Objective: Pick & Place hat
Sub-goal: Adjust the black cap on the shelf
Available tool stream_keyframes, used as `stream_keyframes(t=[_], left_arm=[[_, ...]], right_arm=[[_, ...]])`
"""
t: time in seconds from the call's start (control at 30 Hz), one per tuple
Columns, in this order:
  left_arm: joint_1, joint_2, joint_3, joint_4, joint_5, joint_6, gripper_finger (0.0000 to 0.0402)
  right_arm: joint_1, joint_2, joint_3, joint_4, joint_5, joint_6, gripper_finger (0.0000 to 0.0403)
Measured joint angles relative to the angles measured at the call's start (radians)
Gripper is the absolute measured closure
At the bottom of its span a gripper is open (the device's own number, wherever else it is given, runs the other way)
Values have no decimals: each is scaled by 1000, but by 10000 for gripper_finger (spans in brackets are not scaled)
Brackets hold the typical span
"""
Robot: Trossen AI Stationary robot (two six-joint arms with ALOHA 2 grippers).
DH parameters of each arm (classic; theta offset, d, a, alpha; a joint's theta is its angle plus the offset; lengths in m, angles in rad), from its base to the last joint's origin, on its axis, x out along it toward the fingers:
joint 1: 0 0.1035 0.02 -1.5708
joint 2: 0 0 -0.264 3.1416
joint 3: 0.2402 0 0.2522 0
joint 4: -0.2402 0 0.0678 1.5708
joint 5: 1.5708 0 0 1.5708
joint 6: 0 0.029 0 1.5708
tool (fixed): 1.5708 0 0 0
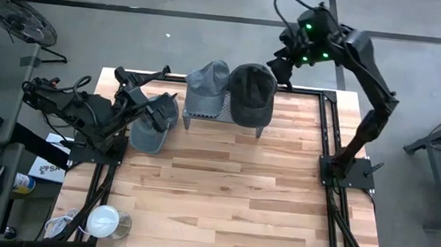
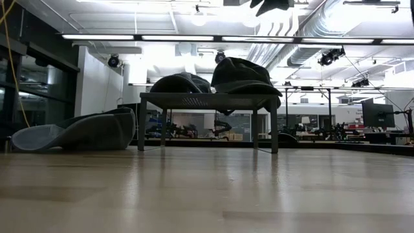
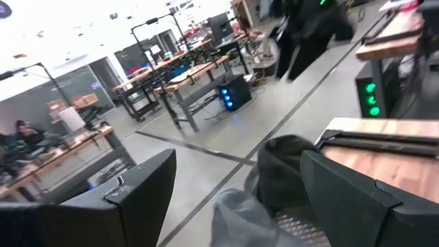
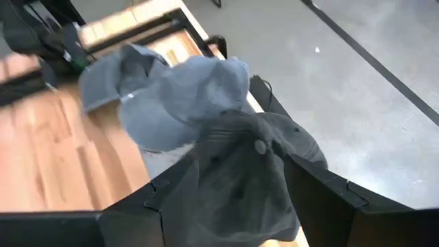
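A small grey stand [image 1: 222, 120] at the table's far middle carries two hats: a grey-blue one [image 1: 208, 86] and a dark one [image 1: 253, 93], brims hanging over its edge. A third grey hat [image 1: 150, 133] lies flat on the wood at the far left. My right gripper [image 1: 280, 65] hangs open high above the dark hat [image 4: 240, 178], pointing slantwise down at it, its fingers clear on either side. My left gripper [image 1: 157, 112] hovers open and level over the third hat [image 2: 77, 133], touching nothing; its wrist view looks past its fingers [image 3: 236, 158] toward the stand.
Black frame rails [image 1: 328, 125] run along the table's left, right and far edges. A white round object [image 1: 104, 221] sits at the near left corner. Bare wood [image 1: 238, 197] fills the near half. In the low view, the stand's legs [image 2: 273, 129] rise from the tabletop.
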State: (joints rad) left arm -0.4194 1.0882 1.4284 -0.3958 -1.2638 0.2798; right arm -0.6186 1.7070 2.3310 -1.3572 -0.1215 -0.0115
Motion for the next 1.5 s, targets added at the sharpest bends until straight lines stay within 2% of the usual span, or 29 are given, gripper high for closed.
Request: stream_keyframes(t=[0.13, 0.4, 0.6, 0.67, 0.77, 0.87, 1.0, 1.07, 1.17, 1.23, 1.33, 1.5], left_arm=[[0, -1, 0, -87, 0, -64, 94], [0, -1, 0, -351, 17, -349, 94], [0, -7, 0, -370, 57, -377, 94], [0, -10, 0, -370, 64, -376, 94], [0, -17, 0, -370, 72, -380, 94], [0, -29, 0, -370, 80, -389, 94], [0, -44, 0, -370, 100, -390, 94], [0, -49, 0, -370, 102, -390, 94], [0, -53, 0, -370, 102, -381, 94], [0, -53, 0, -370, 102, -363, 94], [0, -53, 0, -370, 102, -363, 94], [0, -53, 0, -370, 104, -385, 94]], right_arm=[[41, -52, 0, -14, 20, 53, 194], [144, -111, -4, -61, 118, 149, 194], [220, -104, -4, -125, 201, 216, 194], [237, -103, -10, -172, 282, 286, 194], [259, -121, -97, -210, 492, 407, 194], [239, -177, -274, -157, 555, 432, 202], [173, -257, -532, -41, 516, 482, 233], [138, -299, -655, 143, 424, 397, 249], [77, -346, -791, 381, 288, 171, 262], [30, -354, -838, 475, 235, 68, 264], [-44, -348, -857, 495, 195, -9, 262], [-126, -346, -857, 494, 195, 44, 261]])
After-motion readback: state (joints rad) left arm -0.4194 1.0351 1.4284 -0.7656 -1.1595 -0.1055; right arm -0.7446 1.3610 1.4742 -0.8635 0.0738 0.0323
